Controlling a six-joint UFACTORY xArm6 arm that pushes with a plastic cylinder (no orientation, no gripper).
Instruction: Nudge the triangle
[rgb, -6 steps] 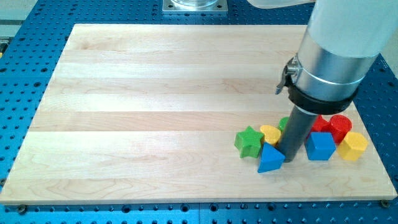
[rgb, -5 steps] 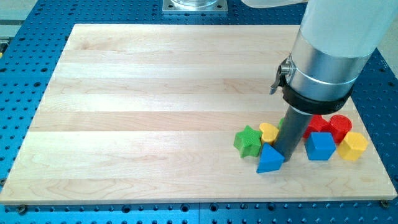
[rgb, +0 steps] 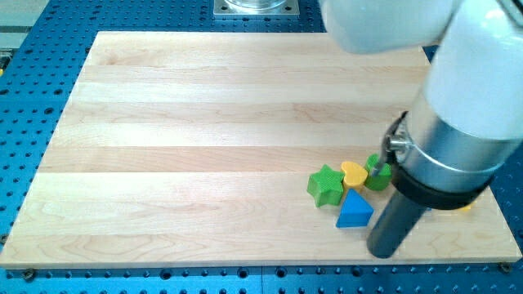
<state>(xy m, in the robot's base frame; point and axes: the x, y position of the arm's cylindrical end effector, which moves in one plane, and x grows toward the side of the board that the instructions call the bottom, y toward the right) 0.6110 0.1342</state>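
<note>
The blue triangle (rgb: 354, 211) lies on the wooden board (rgb: 204, 122) near the view's bottom right. My tip (rgb: 381, 251) rests on the board below and to the right of the triangle, a short gap away. A green star (rgb: 325, 184) sits to the triangle's upper left. A yellow heart (rgb: 354, 174) sits just above it. A green block (rgb: 377, 174) of unclear shape shows right of the heart, partly behind the arm.
The arm's wide body (rgb: 466, 122) covers the board's right side and hides the blocks there; only a sliver of a yellow block (rgb: 463, 207) shows. Blue perforated table (rgb: 33, 122) surrounds the board, whose bottom edge is close below my tip.
My tip has moved from right beside the triangle's right edge down and to the right, toward the board's bottom edge. The arm now hides the red, blue and yellow blocks on the right.
</note>
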